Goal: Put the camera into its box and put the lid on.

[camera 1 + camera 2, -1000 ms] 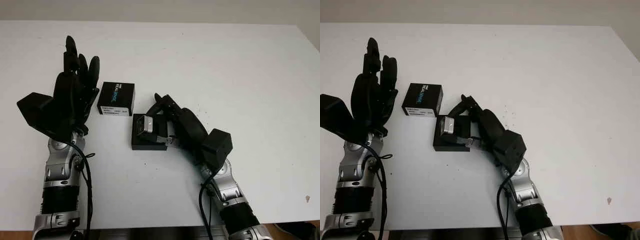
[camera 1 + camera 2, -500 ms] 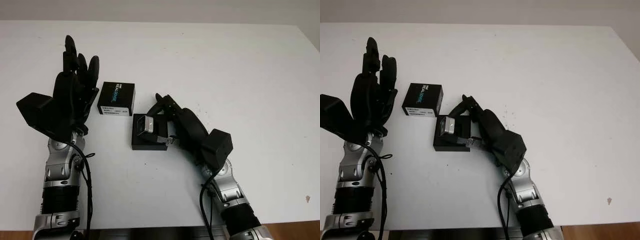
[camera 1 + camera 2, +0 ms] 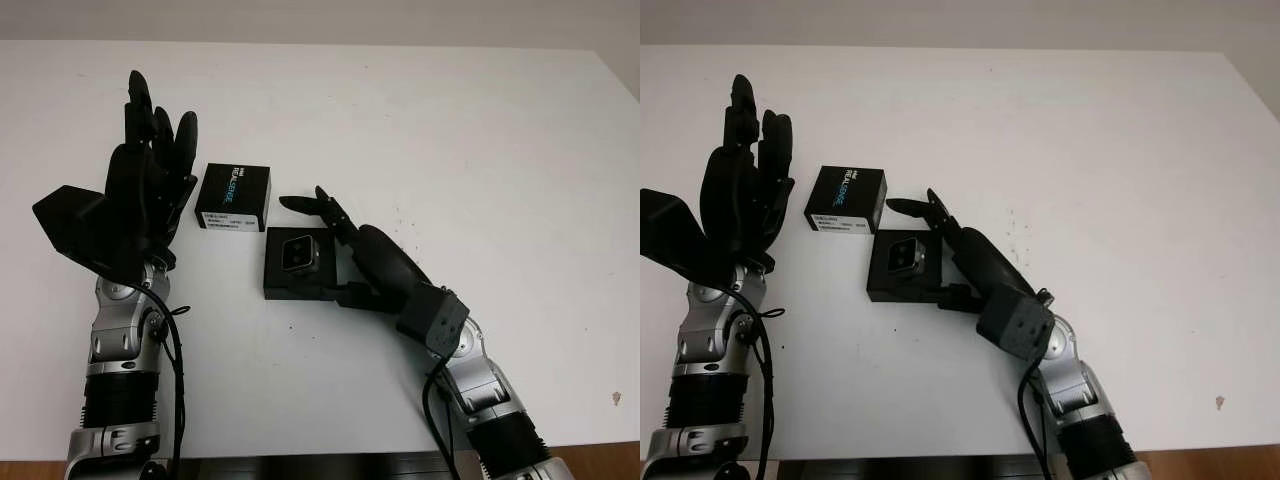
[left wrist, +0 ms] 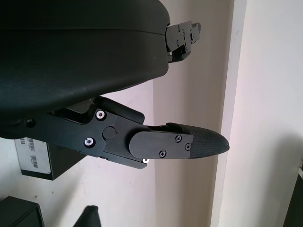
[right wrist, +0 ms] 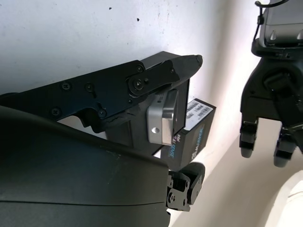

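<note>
The small silver camera (image 3: 300,255) lies lens-up partly inside the black box (image 3: 283,287) at the table's middle. My right hand (image 3: 345,255) is open just right of the box, one finger stretched past its far edge and the thumb by its near right corner. The black lid (image 3: 233,196) with a printed label sits just behind and left of the box. My left hand (image 3: 150,170) is open and held up at the left, beside the lid. The right wrist view shows the camera's silver side (image 5: 163,118) behind a finger, with the lid (image 5: 191,135) beyond.
The white table (image 3: 480,150) stretches wide to the right and back. Its front edge runs close under both forearms. A dark corner of the box (image 4: 19,215) and the lid (image 4: 35,158) appear in the left wrist view.
My right hand has let go of the camera, which now sticks up out of the box. The fingers have opened and the arm has drawn back to the right. The left hand has stayed put.
</note>
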